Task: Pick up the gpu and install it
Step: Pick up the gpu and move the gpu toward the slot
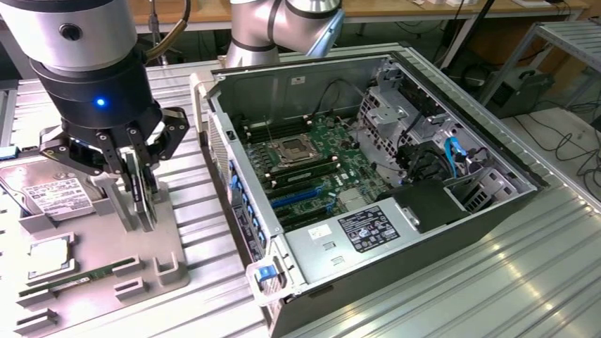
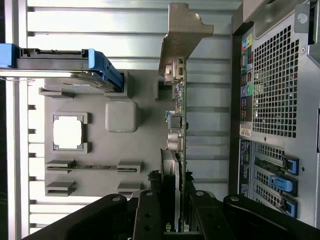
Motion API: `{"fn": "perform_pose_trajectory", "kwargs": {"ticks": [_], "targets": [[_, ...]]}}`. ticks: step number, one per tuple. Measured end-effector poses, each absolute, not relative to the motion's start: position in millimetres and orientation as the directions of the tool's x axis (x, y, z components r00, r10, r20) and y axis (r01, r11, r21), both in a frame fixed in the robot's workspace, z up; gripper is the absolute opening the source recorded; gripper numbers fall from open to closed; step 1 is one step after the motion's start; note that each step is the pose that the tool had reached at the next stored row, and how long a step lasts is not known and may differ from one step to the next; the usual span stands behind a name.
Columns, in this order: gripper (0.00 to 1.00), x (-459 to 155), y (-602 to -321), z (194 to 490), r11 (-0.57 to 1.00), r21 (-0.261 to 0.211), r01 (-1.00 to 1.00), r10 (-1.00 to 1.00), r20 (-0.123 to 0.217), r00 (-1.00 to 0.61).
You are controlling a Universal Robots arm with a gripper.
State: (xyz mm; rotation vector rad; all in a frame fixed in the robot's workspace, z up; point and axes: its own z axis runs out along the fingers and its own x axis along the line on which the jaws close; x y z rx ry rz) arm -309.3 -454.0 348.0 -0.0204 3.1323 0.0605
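The gpu (image 1: 143, 189) stands on edge over the grey fixture tray (image 1: 98, 239), to the exterior view's left of the open computer case (image 1: 281, 91). Seen edge-on in the wrist view, the gpu (image 2: 179, 125) is a thin green card whose silver bracket (image 2: 181, 30) sits at the end far from the fingers. My gripper (image 1: 136, 201) comes straight down onto it. Its black fingers (image 2: 147, 212) sit on both sides of the card's near end, so my gripper (image 2: 175, 217) is shut on it. Whether the card's lower edge still rests in its tray holder is hidden.
On the tray lie a silver hard drive (image 1: 55, 197), a square CPU (image 1: 47, 257) and a narrow memory stick (image 1: 80, 278). Inside the case, the motherboard (image 1: 314, 151) has blue expansion slots (image 1: 298, 197). The case's rear panel (image 2: 275, 95) stands close beside the card.
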Motion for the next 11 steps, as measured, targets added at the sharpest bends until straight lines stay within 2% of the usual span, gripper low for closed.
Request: {"fn": "perform_pose_trajectory", "kwargs": {"ticks": [11], "targets": [[0.27,-309.3,-454.0,356.2,0.999,0.034,-0.013,-0.013,-0.009,-1.000]]}}
